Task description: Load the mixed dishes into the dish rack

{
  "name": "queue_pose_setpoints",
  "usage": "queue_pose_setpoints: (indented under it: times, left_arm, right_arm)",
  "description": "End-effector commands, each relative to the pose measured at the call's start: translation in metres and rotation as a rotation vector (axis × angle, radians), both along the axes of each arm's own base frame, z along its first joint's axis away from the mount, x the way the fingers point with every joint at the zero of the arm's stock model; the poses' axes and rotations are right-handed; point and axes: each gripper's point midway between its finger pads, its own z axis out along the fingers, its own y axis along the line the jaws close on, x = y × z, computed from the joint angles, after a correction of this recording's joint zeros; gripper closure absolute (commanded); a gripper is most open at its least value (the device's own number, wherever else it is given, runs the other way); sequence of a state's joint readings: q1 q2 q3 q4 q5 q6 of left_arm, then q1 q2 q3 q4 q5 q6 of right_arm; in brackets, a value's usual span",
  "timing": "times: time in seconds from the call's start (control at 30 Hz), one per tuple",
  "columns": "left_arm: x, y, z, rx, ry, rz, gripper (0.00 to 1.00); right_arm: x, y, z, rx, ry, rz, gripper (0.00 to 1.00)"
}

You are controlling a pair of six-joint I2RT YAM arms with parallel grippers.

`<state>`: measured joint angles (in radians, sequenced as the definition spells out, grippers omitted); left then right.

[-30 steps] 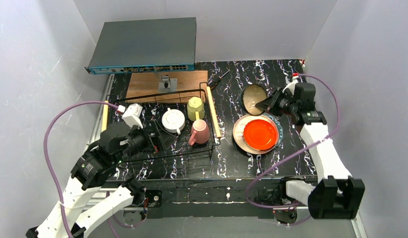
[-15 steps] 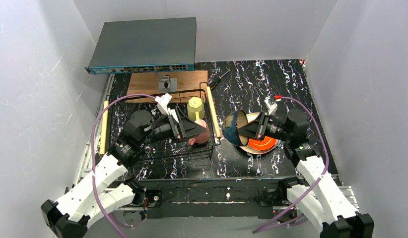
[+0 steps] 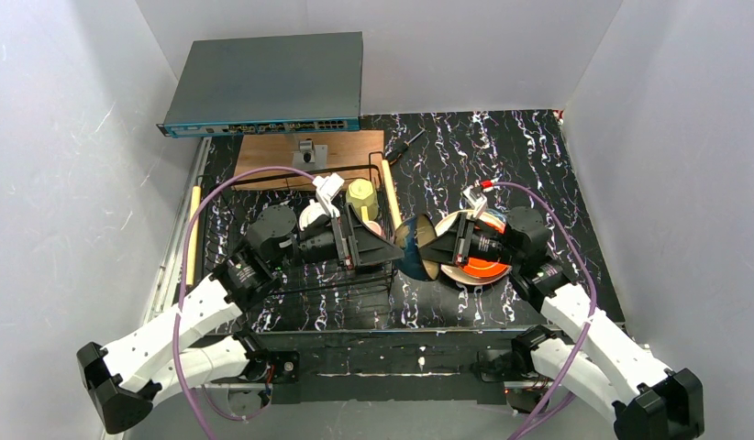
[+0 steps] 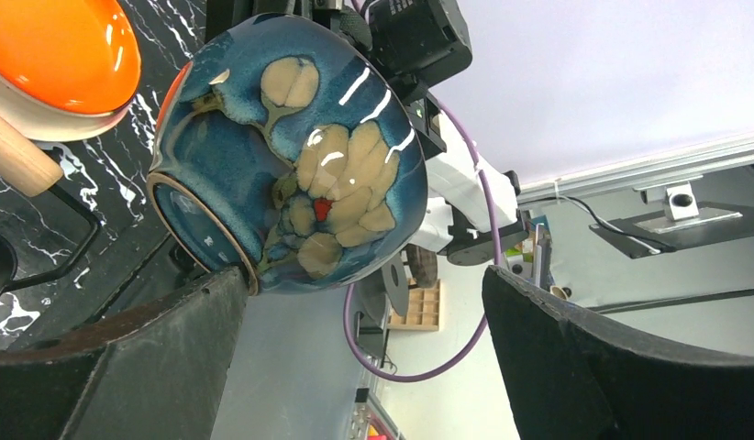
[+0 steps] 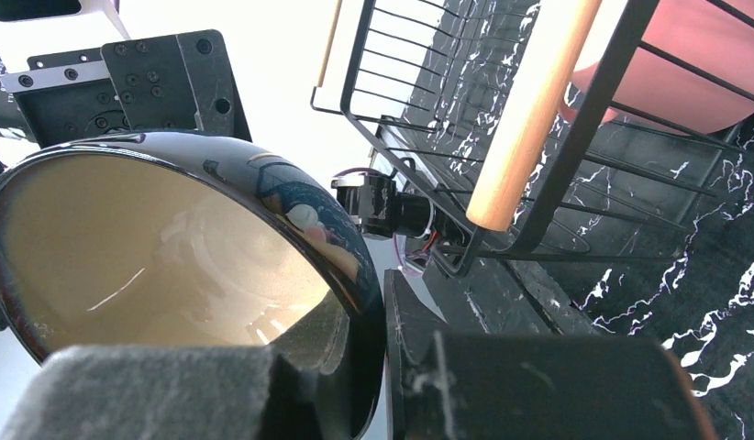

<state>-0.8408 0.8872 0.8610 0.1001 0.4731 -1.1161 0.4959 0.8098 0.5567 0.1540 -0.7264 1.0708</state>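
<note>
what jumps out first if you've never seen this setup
The glossy blue-teal bowl is held on its side by the right gripper, just right of the dish rack. The left gripper faces it from over the rack, jaws wide open. To its right sits the bright orange plate.

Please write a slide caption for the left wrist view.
The blue-teal bowl hangs before the open left gripper; orange plate behind.

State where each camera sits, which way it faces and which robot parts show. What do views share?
Top external: above and behind, looking down on the table; left arm and right arm show.
Left wrist: on the left arm, facing the bowl's blue outside; open left gripper shows.
Right wrist: on the right arm, facing the dish rack; right gripper pinches the bowl.
All share the bowl.
</note>
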Motion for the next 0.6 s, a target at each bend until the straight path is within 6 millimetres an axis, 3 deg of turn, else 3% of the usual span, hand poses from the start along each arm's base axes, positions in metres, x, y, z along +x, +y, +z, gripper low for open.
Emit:
queue_pose_setpoints:
  times: [0.0,0.57]
  left_arm:
    - [-0.002,0.004,0.01,0.005,-0.054,0.028,0.02]
    - [0.008,0.008,0.006,0.09,-0.077,0.095,0.09]
  right_arm:
    - [-0.001,0.003,0.036,0.09,-0.13,-0.01,0.99]
    - [-0.003,0.015,0.03,0.044,-0.143,-0.003,0.99]
